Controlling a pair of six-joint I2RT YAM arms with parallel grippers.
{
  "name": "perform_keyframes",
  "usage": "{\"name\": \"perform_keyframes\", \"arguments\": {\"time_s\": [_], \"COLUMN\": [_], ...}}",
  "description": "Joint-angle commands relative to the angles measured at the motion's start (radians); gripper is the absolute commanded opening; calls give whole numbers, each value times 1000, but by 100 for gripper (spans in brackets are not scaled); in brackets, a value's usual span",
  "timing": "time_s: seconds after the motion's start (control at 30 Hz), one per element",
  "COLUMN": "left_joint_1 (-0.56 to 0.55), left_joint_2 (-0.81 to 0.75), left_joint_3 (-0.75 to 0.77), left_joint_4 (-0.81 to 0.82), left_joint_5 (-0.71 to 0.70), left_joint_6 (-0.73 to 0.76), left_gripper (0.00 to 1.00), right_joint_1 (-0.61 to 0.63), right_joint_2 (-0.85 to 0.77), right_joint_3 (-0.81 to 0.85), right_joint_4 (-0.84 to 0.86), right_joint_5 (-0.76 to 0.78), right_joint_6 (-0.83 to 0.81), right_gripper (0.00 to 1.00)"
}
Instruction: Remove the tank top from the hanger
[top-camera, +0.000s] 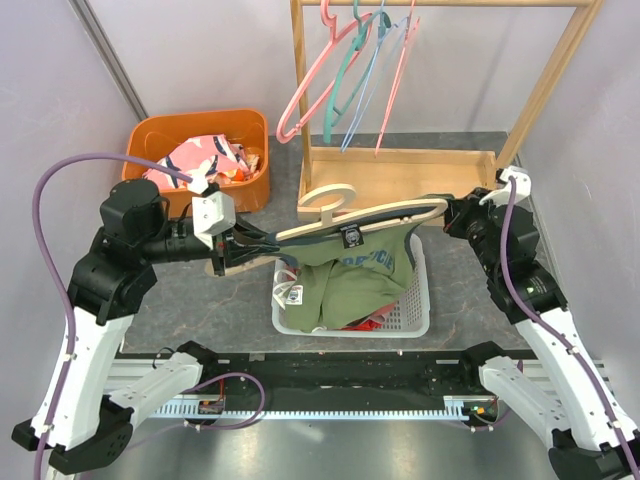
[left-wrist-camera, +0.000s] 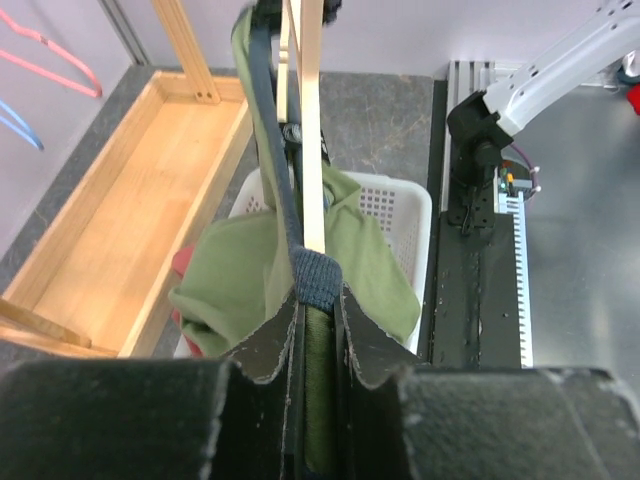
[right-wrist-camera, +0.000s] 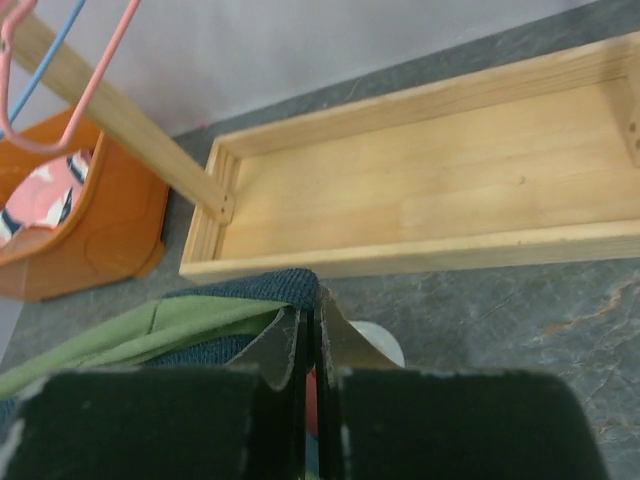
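Observation:
A green tank top (top-camera: 365, 275) with dark blue trim hangs from a wooden hanger (top-camera: 360, 215) held level above a basket. My left gripper (top-camera: 232, 252) is at the hanger's left end. In the left wrist view this gripper (left-wrist-camera: 318, 290) is shut on green cloth and blue trim of the tank top (left-wrist-camera: 370, 260), and the hanger bar (left-wrist-camera: 313, 150) runs away from the tips. My right gripper (top-camera: 452, 213) is at the hanger's right end. In the right wrist view it (right-wrist-camera: 308, 320) is shut, pinching the blue edge of the tank top (right-wrist-camera: 180, 320).
A white basket (top-camera: 425, 310) holding other clothes stands under the tank top. An orange bin (top-camera: 250, 140) of clothes sits at back left. A wooden rack with a tray base (top-camera: 400, 165) carries several coloured hangers (top-camera: 345, 70) at the back.

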Motion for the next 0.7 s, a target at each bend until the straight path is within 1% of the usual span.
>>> {"name": "perform_keyframes", "arguments": {"time_s": [0.0, 0.03, 0.07, 0.13, 0.17, 0.23, 0.27, 0.37, 0.47, 0.5, 0.57, 0.6, 0.67], "left_joint_1": [6, 6, 6, 9, 9, 9, 9, 9, 6, 8, 8, 6, 5], "left_joint_2": [4, 13, 22, 33, 44, 57, 76, 122, 168, 177, 194, 197, 205], "left_joint_3": [90, 93, 98, 102, 102, 113, 118, 136, 156, 165, 171, 173, 176], "left_joint_4": [24, 46, 58, 78, 92, 96, 101, 109, 112, 115, 110, 101, 87], "left_joint_5": [91, 94, 95, 99, 95, 85, 74, 66, 66, 65, 106, 127, 171], "left_joint_6": [-21, -31, -44, -76, -80, -81, -78, -70, -55, -45, -30, -25, -12], "left_gripper": [2, 2, 2, 2, 2, 2, 2, 2, 2, 2, 2, 2, 2], "right_joint_1": [-23, -23, -23, -21, -23, -23, -23, -21, -23, -22, -15, -15, -8], "right_joint_2": [-34, -50, -98, -150, -207, -261, -309, -383, -428, -433, -423, -419, -391], "right_joint_3": [-24, -27, -35, -30, -17, 2, 13, 57, 83, 94, 123, 132, 164], "right_joint_4": [-6, -7, -7, -30, -49, -108, -130, -210, -257, -283, -297, -299, -288], "right_joint_5": [-126, -157, -223, -288, -320, -338, -352, -442, -551, -588, -622, -669, -708], "right_joint_6": [-99, -111, -128, -176, -193, -236, -253, -297, -352, -368, -397, -405, -424], "right_gripper": [3, 9, 27, 49, 62, 70, 75, 80, 80, 80, 79, 79, 77]}}
